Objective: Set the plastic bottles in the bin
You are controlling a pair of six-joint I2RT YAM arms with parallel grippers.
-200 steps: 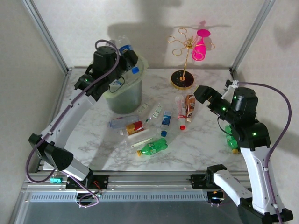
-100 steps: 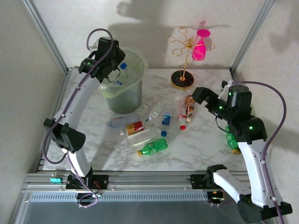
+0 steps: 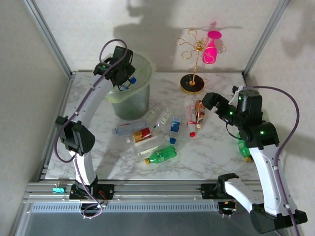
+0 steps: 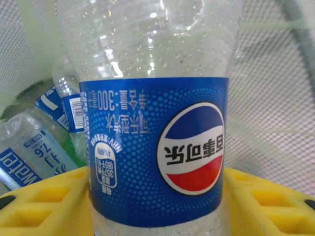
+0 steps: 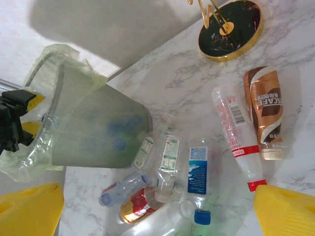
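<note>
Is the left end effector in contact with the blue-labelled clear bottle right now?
Touching. Left wrist view: the left end effector has its yellow fingers flush against both sides of the blue-labelled bottle.

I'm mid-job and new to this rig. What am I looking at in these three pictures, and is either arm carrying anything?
Two robot arms are bolted at the near edge of a marble table. The top picture looks down from above and behind them; the other two come from a camera on each wrist. The left end effector grips a blue-labelled bottle at the mouth of the pale-green bin, with other bottles inside. The right end effector is open and empty, over the loose bottles lying on the table. A gold stand with a pink goblet stands at the back.
</note>
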